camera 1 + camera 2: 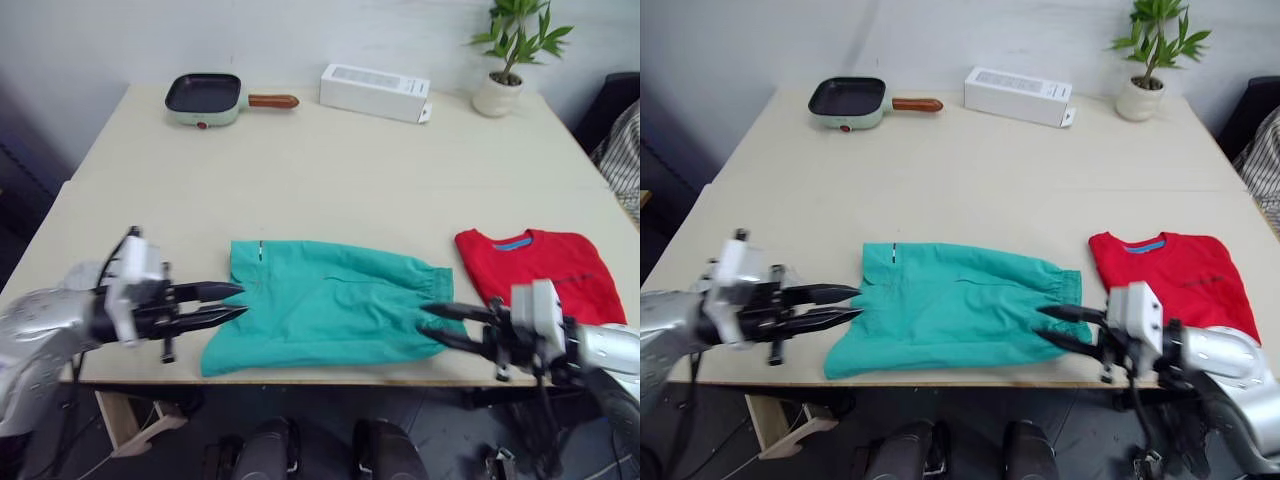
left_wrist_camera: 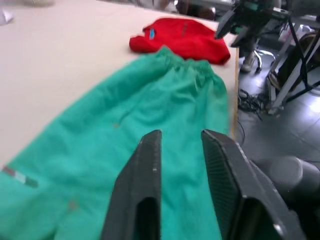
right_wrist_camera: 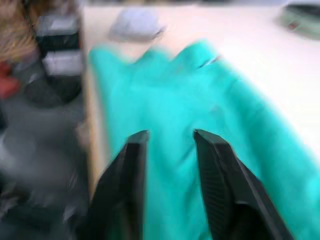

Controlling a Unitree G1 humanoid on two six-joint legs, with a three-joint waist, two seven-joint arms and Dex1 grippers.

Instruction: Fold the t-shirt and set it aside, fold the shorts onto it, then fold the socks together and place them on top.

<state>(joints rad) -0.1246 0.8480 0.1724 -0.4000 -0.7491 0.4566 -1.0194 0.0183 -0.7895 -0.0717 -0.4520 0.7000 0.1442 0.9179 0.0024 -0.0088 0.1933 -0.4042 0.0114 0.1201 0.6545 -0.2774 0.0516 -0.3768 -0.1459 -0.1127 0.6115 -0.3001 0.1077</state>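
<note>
Here, both grippers flank the shorts [image 1: 325,305] lying flat.
Left gripper [image 1: 232,304] and right gripper [image 1: 432,324] are parted, holding nothing.

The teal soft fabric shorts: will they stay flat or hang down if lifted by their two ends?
The teal soft fabric shorts lie limp and creased, so they would probably sag in the middle. They look thin, likely light.

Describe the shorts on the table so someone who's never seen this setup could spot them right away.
On the pale wooden table, look along the near edge. The shorts lie flat there, between the two end effectors, left of the folded t-shirt. They are the only teal cloth, with a gathered waistband facing the red shirt.
</note>
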